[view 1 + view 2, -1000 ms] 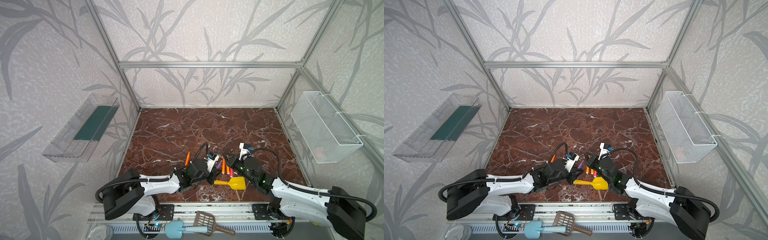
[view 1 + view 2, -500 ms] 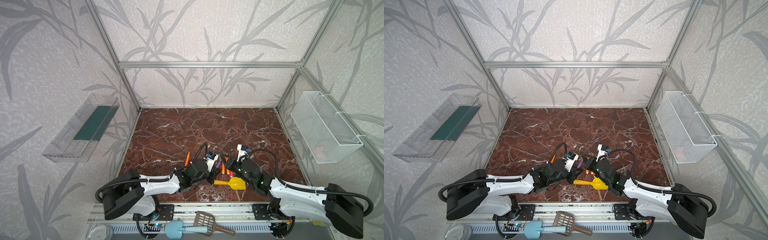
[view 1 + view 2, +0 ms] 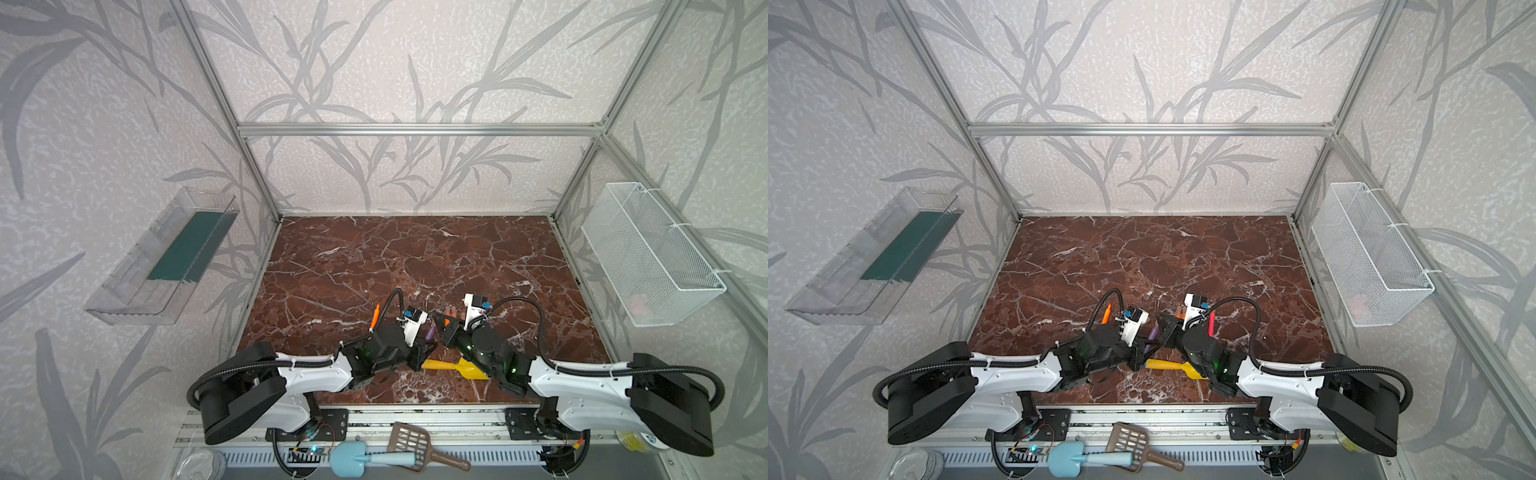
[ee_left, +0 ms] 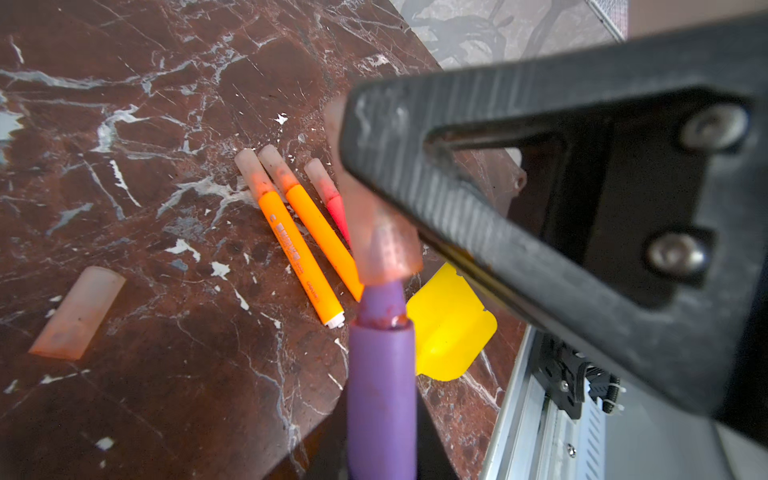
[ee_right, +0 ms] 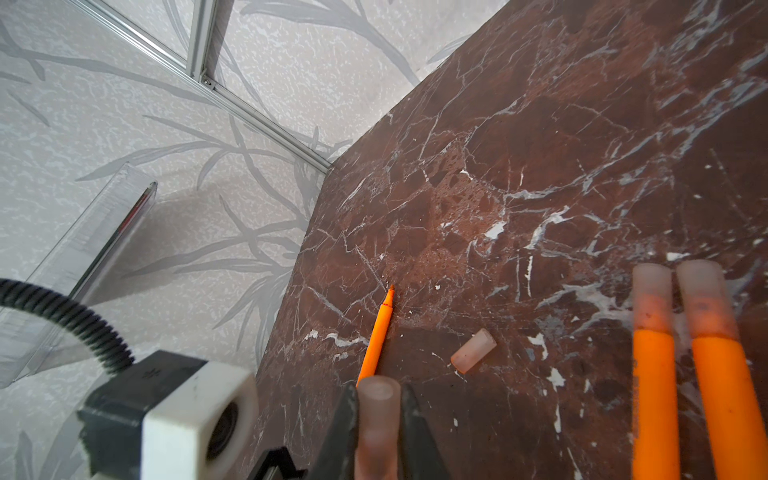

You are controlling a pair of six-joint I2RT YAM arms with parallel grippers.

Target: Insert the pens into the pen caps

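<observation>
The purple pen (image 4: 382, 395) is clamped in the left gripper (image 3: 424, 347), the pen cap (image 4: 384, 245) in the right gripper (image 5: 378, 415), aligned tip-to-mouth for insertion.

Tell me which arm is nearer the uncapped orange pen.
Left. The orange pen lies just beside the wrist of the left arm; the right arm is farther, across the middle.

Our left arm (image 3: 307, 372) and right arm (image 3: 582, 382) wore white shells with black joints and ribbed black cables (image 5: 70, 322). We saw two silver screws (image 4: 714, 124) in the right gripper's (image 5: 379, 419) black finger (image 4: 478, 187).
</observation>
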